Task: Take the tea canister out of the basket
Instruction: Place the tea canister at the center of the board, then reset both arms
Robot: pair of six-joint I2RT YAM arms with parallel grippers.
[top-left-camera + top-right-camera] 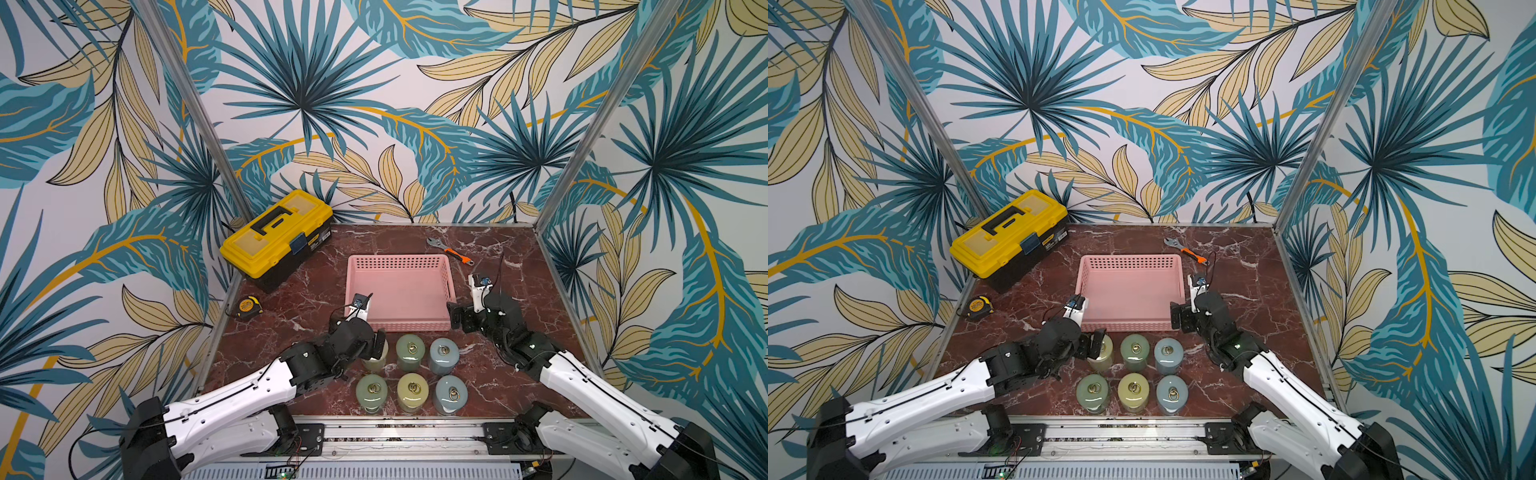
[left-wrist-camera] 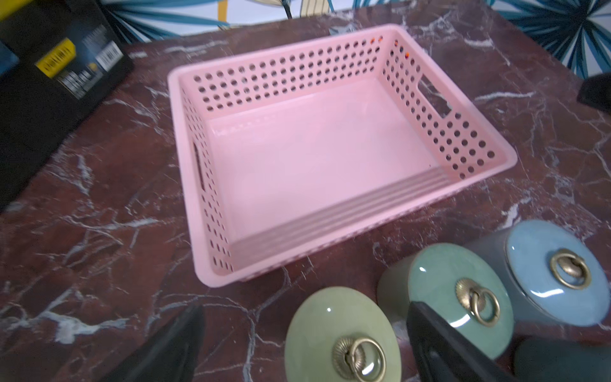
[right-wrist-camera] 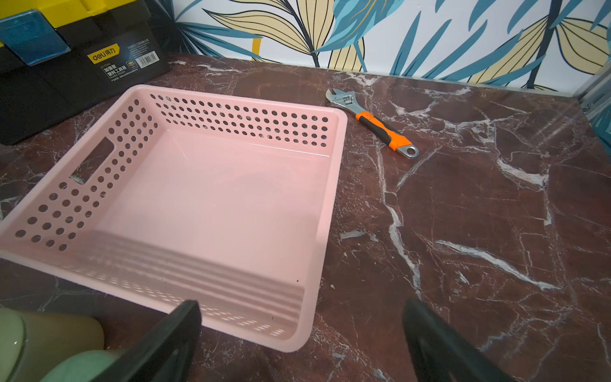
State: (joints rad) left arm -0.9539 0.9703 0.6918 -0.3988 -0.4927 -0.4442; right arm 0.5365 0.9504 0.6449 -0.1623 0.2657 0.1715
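A: How many tea canisters (image 1: pixel 410 351) are counted, and where are they found?

B: Six are counted. They are set upright in two rows of three on the table (image 1: pixel 528 299), between the near wall of the one pink basket (image 1: pixel 399 262) and the near edge of the table. All six are outside the basket.

A: How are the two grippers seen?

B: The left gripper (image 2: pixel 305 307) is seen wide open at the yellow-green canister (image 2: pixel 342 334), at the left end of the far row. Its lid is seen between the two fingers, and nothing is gripped. The right gripper (image 3: pixel 302 311) is also seen wide open, beside the near right corner of the basket, and nothing is held.

A: What else is counted?

B: One yellow toolbox (image 1: pixel 276 232) at the far left corner, one tape measure (image 1: pixel 249 307) at the left edge, and one wrench (image 1: pixel 449 250) near the far edge.
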